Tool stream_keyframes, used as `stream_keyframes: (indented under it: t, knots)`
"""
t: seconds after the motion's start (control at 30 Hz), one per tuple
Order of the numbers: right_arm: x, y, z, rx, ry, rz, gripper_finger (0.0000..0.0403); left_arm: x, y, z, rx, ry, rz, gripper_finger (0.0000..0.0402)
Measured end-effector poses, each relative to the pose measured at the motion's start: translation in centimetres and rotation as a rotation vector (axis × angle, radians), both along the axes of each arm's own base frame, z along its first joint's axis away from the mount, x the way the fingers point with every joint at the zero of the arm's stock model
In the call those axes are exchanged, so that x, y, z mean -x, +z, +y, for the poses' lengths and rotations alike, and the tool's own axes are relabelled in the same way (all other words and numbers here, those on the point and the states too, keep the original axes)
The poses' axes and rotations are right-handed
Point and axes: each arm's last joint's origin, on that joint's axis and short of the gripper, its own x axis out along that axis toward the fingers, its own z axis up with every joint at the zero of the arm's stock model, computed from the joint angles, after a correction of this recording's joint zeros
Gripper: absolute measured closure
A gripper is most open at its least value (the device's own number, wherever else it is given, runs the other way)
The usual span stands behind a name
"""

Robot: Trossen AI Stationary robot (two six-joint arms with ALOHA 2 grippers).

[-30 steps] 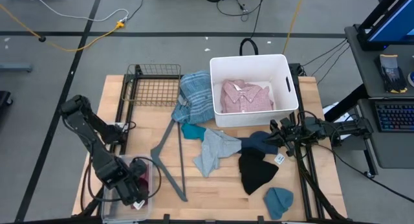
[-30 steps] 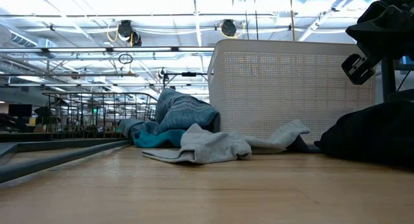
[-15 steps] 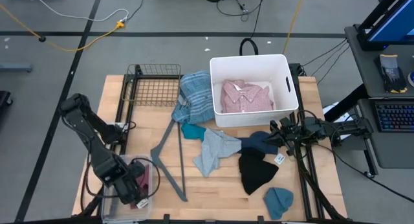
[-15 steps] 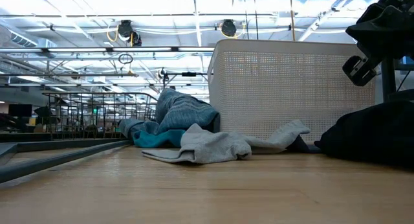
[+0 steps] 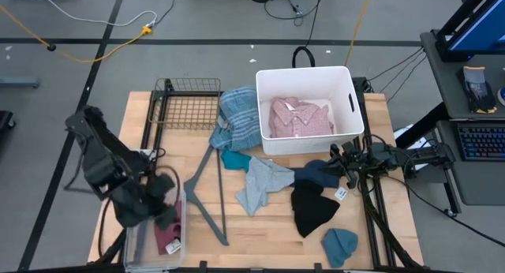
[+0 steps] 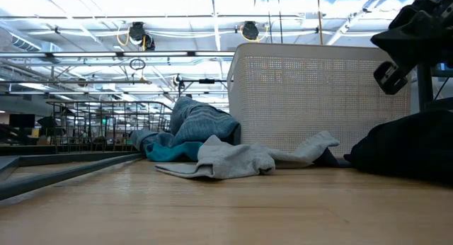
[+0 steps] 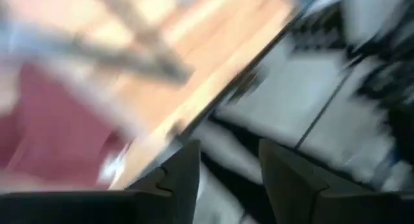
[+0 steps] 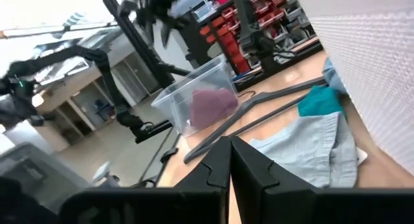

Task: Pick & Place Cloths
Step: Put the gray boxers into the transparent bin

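Note:
A maroon cloth (image 5: 168,233) lies in a clear bin (image 5: 136,243) at the table's near left; it also shows in the left wrist view (image 7: 39,133). My left gripper (image 5: 162,203) is blurred above the bin's far end, open and empty (image 7: 226,159). My right gripper (image 5: 333,170) is shut and empty, hanging above the navy cloth (image 5: 316,173) and clear of the table (image 6: 393,71). A pink shirt (image 5: 300,117) lies in the white tub (image 5: 357,107). The blue-plaid shirt (image 5: 237,119) leans on the tub's left wall. Teal (image 5: 234,158) and grey-blue (image 5: 259,182) cloths, a black beanie (image 5: 312,210) and a blue beanie (image 5: 339,245) lie on the table.
A grey V-shaped hanger bar (image 5: 207,196) lies between the bin and the cloths. A wire basket (image 5: 185,107) stands at the far left. Bare wood shows along the near edge between the hanger and the black beanie.
My left gripper has risen out of the clear bin and swung toward the table's far edge, moving fast. The maroon cloth has stayed in the bin and now shows uncovered. My right arm has kept still.

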Motion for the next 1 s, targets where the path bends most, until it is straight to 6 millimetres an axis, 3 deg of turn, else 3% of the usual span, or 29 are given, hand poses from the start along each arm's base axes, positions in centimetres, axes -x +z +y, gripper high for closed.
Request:
stream_keyframes:
  t: [0.17, 0.37, 0.67, 1.0]
  knots:
    - [0.0, 0.0, 0.0, 0.050, 0.001, -0.010, 0.0399, -3.0, 2.3, 1.5, -0.080, 0.081, -0.287, 0.0279]
    - [0.0, 0.0, 0.0, 0.050, 0.003, -0.010, 0.0399, -9.0, 2.0, 3.2, -0.230, 0.045, -0.455, 0.0317]
    - [0.0, 0.0, 0.0, 0.051, 0.006, -0.011, 0.0399, -18.5, -3.2, 5.3, -0.363, -0.040, -0.474, 0.0395]
    - [0.0, 0.0, 0.0, 0.052, 0.006, -0.011, 0.0399, -23.7, -10.5, 7.2, -0.379, 0.006, -0.271, 0.0399]
